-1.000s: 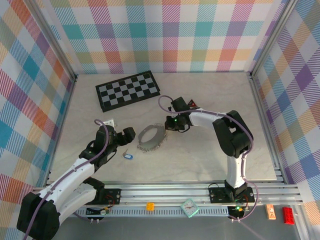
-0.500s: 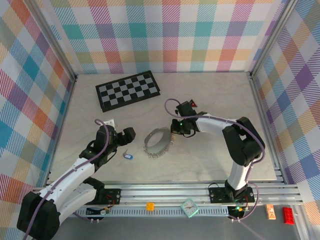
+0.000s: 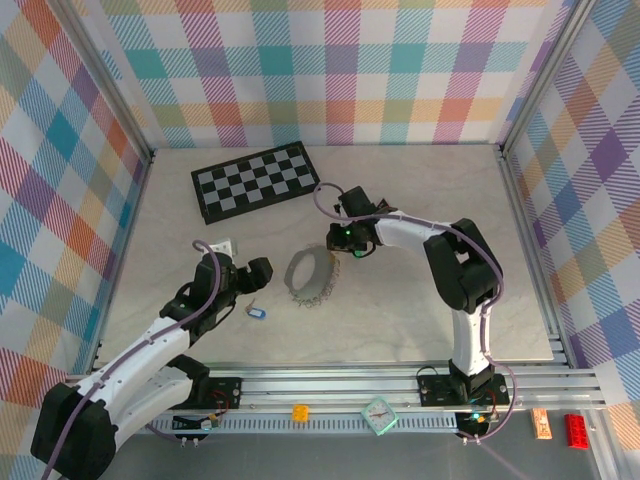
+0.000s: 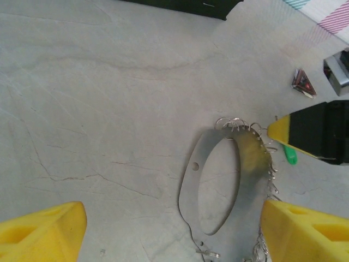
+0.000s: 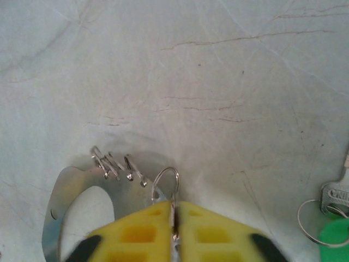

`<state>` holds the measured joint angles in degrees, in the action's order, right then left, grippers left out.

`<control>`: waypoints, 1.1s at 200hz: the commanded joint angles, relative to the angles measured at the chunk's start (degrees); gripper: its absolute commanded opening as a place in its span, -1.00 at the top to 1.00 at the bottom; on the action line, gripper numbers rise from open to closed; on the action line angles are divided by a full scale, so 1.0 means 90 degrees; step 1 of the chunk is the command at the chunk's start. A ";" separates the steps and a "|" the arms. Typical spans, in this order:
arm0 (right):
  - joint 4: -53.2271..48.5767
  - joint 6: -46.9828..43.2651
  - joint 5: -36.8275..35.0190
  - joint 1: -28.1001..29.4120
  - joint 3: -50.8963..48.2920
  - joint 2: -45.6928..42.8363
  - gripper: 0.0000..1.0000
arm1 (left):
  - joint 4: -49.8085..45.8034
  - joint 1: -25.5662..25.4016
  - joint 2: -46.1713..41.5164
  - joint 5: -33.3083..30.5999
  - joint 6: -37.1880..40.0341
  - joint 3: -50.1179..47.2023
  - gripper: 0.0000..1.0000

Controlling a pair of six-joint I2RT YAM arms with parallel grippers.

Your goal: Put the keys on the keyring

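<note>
From the right wrist, the green key (image 5: 334, 233) is clipped at the bottom right corner, its blade running off the right edge. The keyring (image 5: 57, 213) runs off the bottom edge and behind the right jaws. From the left wrist, that key is a mere green sliver behind the right jaws, the keyring's near end leaves the bottom edge, the left jaws are cropped at both bottom corners, and the checkerboard (image 4: 196, 5) is cut by the top edge. From above, the blue key (image 3: 257, 312), near the worktop's front edge, is small, but its blade shows.
</note>
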<state>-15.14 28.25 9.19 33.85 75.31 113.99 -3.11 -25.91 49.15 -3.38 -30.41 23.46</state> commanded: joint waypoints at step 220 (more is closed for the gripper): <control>0.3058 -0.1482 -0.0328 0.0271 -0.5506 -0.7092 -0.06 | -0.2943 -0.0373 0.2053 0.1127 1.0544 0.2625 -0.23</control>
<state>6.42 17.23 6.02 35.40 28.42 53.28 -24.21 -28.75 69.54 1.98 46.54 47.81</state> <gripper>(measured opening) 0.529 0.621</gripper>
